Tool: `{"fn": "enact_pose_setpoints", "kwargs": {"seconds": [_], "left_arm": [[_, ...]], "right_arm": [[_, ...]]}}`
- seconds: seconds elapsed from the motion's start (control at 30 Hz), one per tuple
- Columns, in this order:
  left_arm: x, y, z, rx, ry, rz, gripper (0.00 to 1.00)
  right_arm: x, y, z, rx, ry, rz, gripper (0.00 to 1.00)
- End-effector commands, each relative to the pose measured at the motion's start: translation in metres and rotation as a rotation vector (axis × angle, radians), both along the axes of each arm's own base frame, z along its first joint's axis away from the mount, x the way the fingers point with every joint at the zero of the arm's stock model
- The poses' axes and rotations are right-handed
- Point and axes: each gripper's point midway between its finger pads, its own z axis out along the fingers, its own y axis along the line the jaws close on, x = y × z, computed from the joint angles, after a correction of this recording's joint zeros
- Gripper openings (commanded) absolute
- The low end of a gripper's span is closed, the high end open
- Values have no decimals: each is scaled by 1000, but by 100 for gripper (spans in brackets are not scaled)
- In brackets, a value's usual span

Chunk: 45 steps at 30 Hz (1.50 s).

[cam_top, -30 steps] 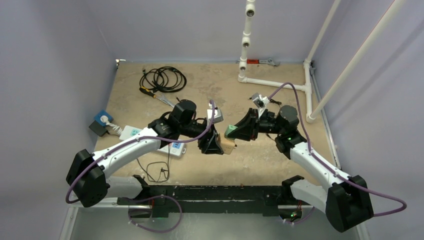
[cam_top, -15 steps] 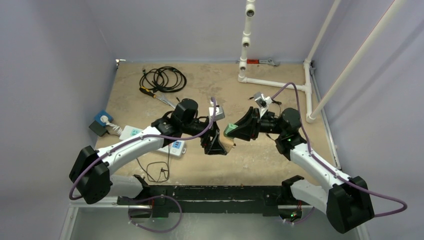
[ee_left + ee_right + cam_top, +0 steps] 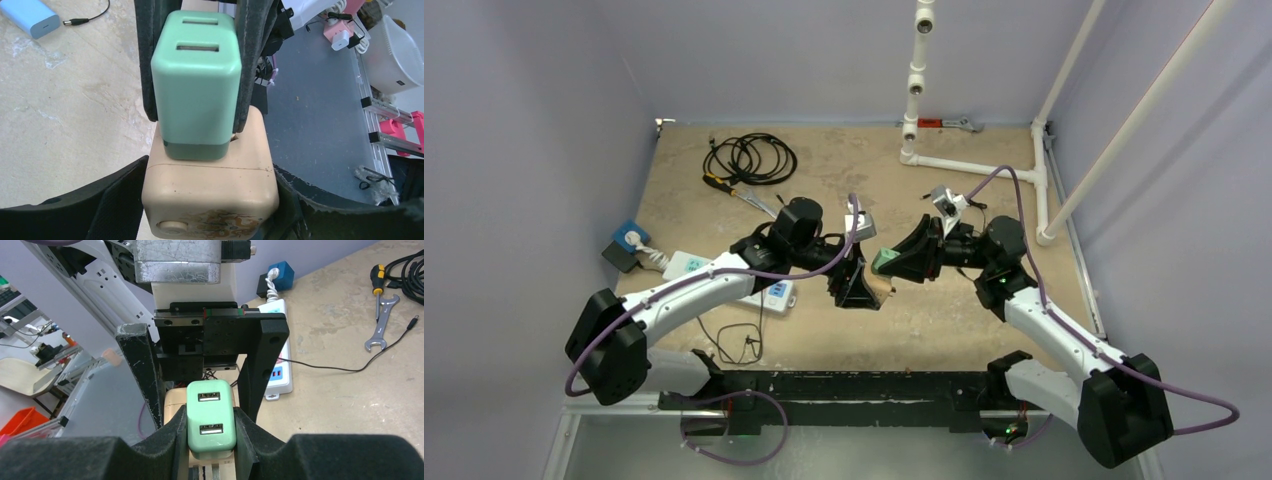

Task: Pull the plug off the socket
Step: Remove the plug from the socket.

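The green USB plug [image 3: 197, 85] is sitting seated in the beige socket cube [image 3: 210, 192]. Its darker base edge is lying against the cube's face, and its two ports are facing away from the cube. The pair is being held above the middle of the sandy table [image 3: 944, 320], between the two arms.

The right gripper [image 3: 210, 432] is clamping the plug, its padded fingers pressing flat on both long sides. The left gripper [image 3: 860, 287] is flanking the cube with its jaws standing partly apart. Its fingers [image 3: 115, 205] are meeting the cube's side edges in the left wrist view, but I cannot tell whether they are actually squeezing it.

Bare tabletop is lying open beneath the pair and a thin black cable is lying by the right arm's wrist. The white power strip [image 3: 764, 290] is lying just beside the left forearm. The spanner [image 3: 382, 322], the screwdriver [image 3: 378, 277] and the coiled black cable [image 3: 749, 157] are lying well apart from the pair, toward the far left. The white pipe frame [image 3: 974, 165] is standing along the far right edge, behind the right wrist. Pale walls [image 3: 534, 150] are closing in the table's left, far and right edges.
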Motion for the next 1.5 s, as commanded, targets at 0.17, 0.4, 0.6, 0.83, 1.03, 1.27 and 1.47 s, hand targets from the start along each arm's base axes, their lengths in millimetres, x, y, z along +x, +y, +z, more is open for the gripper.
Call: {"fn": "enact_pose_setpoints", "kwargs": {"seconds": [0.17,0.4,0.6,0.83,1.03,1.27,1.47], "left_arm": [[5,-8,18,-60,-33,-9,29],[8,-9,14,-50,-35,4,0],[18,-2,10,-8,-130,66,0],[18,2,12,4,-194,84,0],[30,3,4,49,-179,148,0],[33,2,0,66,-169,152,0],[23,7,26,-13,-235,124,0]], "right_arm": [[-5,1,6,4,-60,7,0],[2,7,7,-27,-49,-18,0],[1,11,-3,-50,-6,14,0],[7,15,-10,-60,49,26,0],[25,12,-11,-112,36,-117,0],[11,17,0,-106,-45,-108,0],[-16,17,10,-64,-91,29,0]]}}
